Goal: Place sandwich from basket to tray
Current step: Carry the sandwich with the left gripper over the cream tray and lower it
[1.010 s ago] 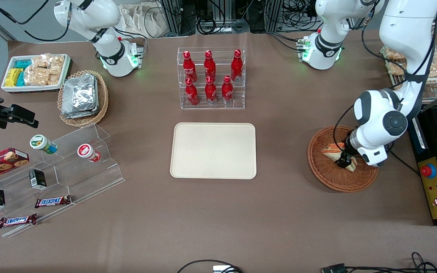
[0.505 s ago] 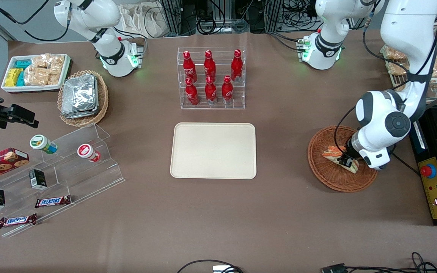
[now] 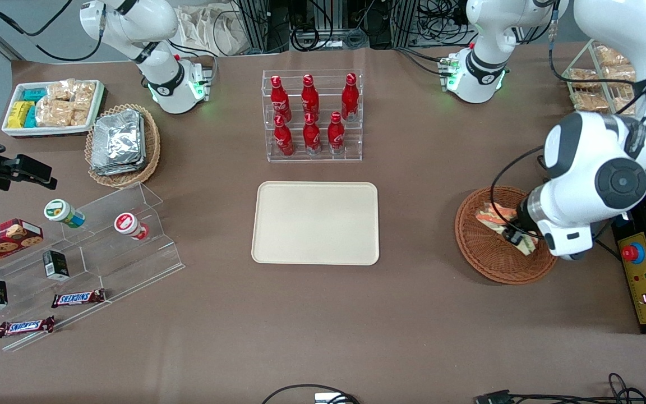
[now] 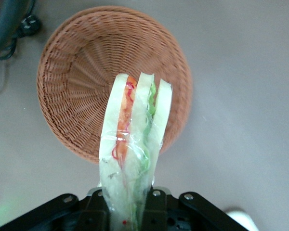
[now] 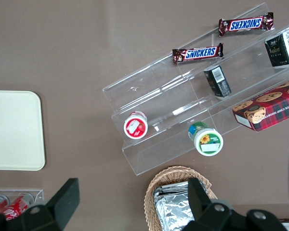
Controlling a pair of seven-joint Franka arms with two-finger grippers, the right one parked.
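Your gripper grips the sandwich, lifted above the basket at frame right; next, carry it to the central tray.

The gripper is mostly hidden by its arm — seemingly clamping the sandwich.

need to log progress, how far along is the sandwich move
Done: the gripper is shut on the sandwich and has it lifted clear of the basket, which shows below it in the wrist view. In hand: carrying it away. Left: moving it to the tray, which has nothing on it, and releasing.
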